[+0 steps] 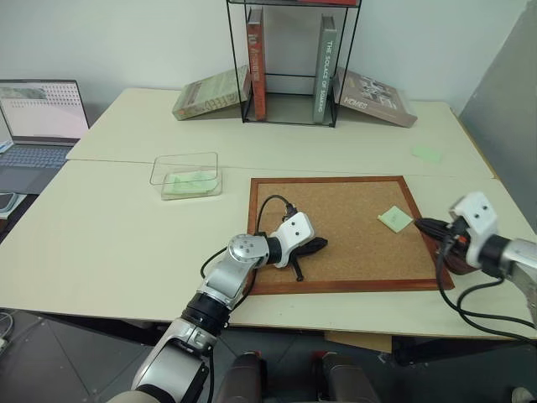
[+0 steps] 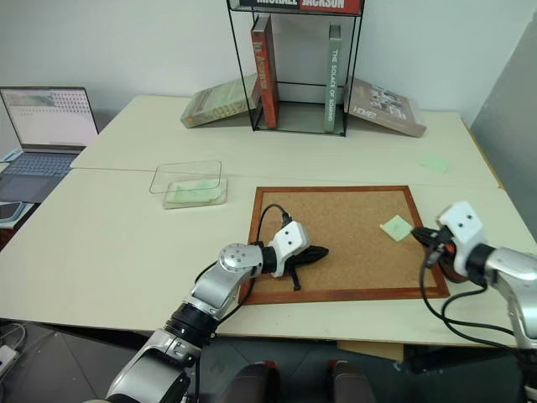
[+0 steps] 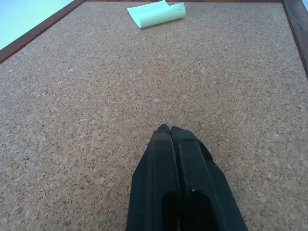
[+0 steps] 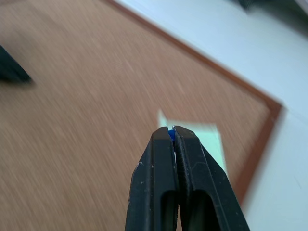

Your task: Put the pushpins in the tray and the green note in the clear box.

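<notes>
Right wrist view: right claw [image 4: 172, 131] clenched on a small blue-headed pushpin [image 4: 170, 134]. Dark red-brown tray [image 1: 442, 259] lies just beneath and behind it; curled pale green note [image 1: 395, 219] just ahead on corkboard [image 1: 352, 252]. Left claw [image 1: 317, 245] clenched empty, farther off.

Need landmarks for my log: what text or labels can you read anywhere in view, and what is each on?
"THE SOLACE OF …" (last word unsure): spine of the grey book standing in the wire rack.
"HOME": cover of the book leaning on the rack's right side.
"JACKSON": book spine on the rack's top shelf.
Red book spine: too blurred.
Left leaning book: unreadable.
Laptop screen: too small.
Green note: blank.
</notes>
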Robot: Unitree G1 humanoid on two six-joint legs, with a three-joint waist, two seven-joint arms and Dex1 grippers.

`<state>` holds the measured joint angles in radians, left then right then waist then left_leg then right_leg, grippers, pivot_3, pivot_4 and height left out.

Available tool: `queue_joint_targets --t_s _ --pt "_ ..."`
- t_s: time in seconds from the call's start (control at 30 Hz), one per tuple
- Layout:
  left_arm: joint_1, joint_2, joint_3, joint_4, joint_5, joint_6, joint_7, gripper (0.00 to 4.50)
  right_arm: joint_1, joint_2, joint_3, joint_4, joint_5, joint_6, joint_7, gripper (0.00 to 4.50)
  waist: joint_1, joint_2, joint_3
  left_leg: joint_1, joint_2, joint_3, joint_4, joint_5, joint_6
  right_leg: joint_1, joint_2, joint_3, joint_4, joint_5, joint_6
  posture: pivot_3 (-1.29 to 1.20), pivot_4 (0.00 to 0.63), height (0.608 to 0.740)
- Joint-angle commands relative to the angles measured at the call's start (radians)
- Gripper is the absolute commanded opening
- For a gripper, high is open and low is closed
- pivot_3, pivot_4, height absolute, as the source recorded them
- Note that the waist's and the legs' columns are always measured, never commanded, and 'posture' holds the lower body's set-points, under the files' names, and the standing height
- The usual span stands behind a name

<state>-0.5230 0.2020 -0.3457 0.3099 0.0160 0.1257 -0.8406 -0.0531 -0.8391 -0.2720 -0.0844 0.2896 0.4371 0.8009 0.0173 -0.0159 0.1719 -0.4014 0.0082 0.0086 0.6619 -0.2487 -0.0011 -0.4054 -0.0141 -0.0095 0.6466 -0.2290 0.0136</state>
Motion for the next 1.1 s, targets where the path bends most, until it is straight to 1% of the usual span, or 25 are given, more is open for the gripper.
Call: queue_joint_targets --t_s 0.03,0.17,0.3,0.37,0.43,0.47,0.5,0.57,0.8,0.83,0.93,1.03,1.1 --pt "0.004 0.002 -0.009 -0.001 0.004 -0.002 -0.005 0.00 0.032 -0.028 -0.056 0.031 -0.018 -0.007 -0.016 0.01 -0.003 0.000 0.000 0.000 0.000 0.001 0.000 0.000 0.000 0.000 0.000 0.000 0.000 0.000 0.000 0.00 0.150 0.740" --pt "0.007 0.007 -0.014 -0.002 0.007 -0.009 -0.009 0.00 0.027 -0.033 -0.042 0.099 -0.071 -0.022 -0.067 0.01 -0.009 0.000 0.000 0.001 0.001 0.001 0.000 0.000 0.000 0.000 0.000 0.000 0.001 0.000 -0.001 0.00 0.150 0.740" --pt "0.009 0.010 -0.014 -0.005 0.008 -0.008 -0.010 0.00 0.011 -0.034 -0.026 0.127 -0.085 -0.004 -0.072 0.01 -0.010 0.000 0.000 0.001 0.000 0.001 0.000 0.000 0.000 0.000 0.001 0.000 0.000 0.000 0.000 0.00 0.150 0.740" --pt "0.011 0.010 -0.014 -0.007 0.008 -0.007 -0.009 0.00 0.005 -0.034 -0.023 0.141 -0.090 -0.002 -0.072 0.45 -0.010 0.000 0.000 0.001 0.000 0.001 0.000 0.000 0.000 0.000 0.001 0.000 0.000 0.000 0.000 0.00 0.150 0.740" --pt "0.013 0.011 -0.015 -0.010 0.009 -0.006 -0.009 0.00 -0.001 -0.036 -0.021 0.152 -0.095 -0.004 -0.071 0.76 -0.010 0.000 0.000 0.000 0.000 0.001 0.000 0.000 0.000 0.000 0.001 0.000 0.000 0.000 0.000 0.00 0.150 0.740" --pt "0.014 0.011 -0.015 -0.011 0.009 -0.005 -0.009 0.00 -0.003 -0.036 -0.023 0.154 -0.093 -0.002 -0.069 1.04 -0.010 0.000 0.000 0.000 0.000 0.001 0.000 0.000 0.000 0.000 0.001 0.000 0.000 0.000 0.000 0.00 0.150 0.740" --pt "0.015 0.012 -0.015 -0.012 0.009 -0.005 -0.009 0.00 -0.005 -0.036 -0.025 0.155 -0.091 -0.001 -0.067 1.13 -0.010 0.000 0.000 0.000 0.000 0.001 0.000 0.000 0.000 0.000 0.001 0.000 0.000 0.000 0.000 0.00 0.150 0.740" --pt "0.015 0.012 -0.015 -0.013 0.009 -0.004 -0.009 0.00 -0.004 -0.038 -0.030 0.151 -0.087 0.005 -0.060 1.53 -0.010 0.000 0.000 0.001 0.000 0.001 0.000 0.000 0.000 0.000 0.001 0.000 0.000 0.000 0.000 0.00 0.150 0.740" --pt "0.011 0.009 -0.019 -0.005 0.011 -0.008 -0.010 0.00 -0.001 -0.043 -0.049 0.134 -0.073 0.025 -0.052 3.10 -0.010 0.000 0.000 0.001 0.000 0.001 0.000 0.000 0.000 0.000 0.001 0.000 0.000 0.000 0.000 0.00 0.150 0.740" --pt "0.010 0.008 -0.019 -0.003 0.011 -0.009 -0.011 0.00 -0.002 -0.042 -0.051 0.134 -0.072 0.027 -0.054 3.22 -0.010 0.000 0.000 0.001 0.000 0.001 0.000 0.000 0.000 0.000 0.001 0.000 0.000 0.000 0.000 0.00 0.150 0.740" --pt "0.008 0.008 -0.019 -0.001 0.011 -0.010 -0.012 0.00 0.000 -0.046 -0.068 0.133 -0.065 0.031 -0.059 3.98 -0.010 0.000 0.000 0.001 0.000 0.001 0.000 0.000 0.000 0.000 0.001 0.000 0.000 0.000 0.000 0.00 0.150 0.740" --pt "0.006 0.009 -0.018 0.003 0.012 -0.013 -0.014 0.00 -0.004 -0.050 -0.096 0.127 -0.045 0.032 -0.053 4.45 -0.010 0.000 0.000 0.001 0.000 0.001 0.000 0.000 0.000 0.000 0.001 0.000 0.000 0.000 0.000 0.00 0.150 0.740" --pt "0.005 0.010 -0.018 0.004 0.012 -0.013 -0.015 0.00 -0.006 -0.054 -0.116 0.107 -0.018 0.039 -0.033 4.45 -0.010 0.000 0.000 0.001 0.000 0.001 0.000 0.000 0.000 0.000 0.001 0.000 0.000 0.000 0.000 0.00 0.150 0.740"
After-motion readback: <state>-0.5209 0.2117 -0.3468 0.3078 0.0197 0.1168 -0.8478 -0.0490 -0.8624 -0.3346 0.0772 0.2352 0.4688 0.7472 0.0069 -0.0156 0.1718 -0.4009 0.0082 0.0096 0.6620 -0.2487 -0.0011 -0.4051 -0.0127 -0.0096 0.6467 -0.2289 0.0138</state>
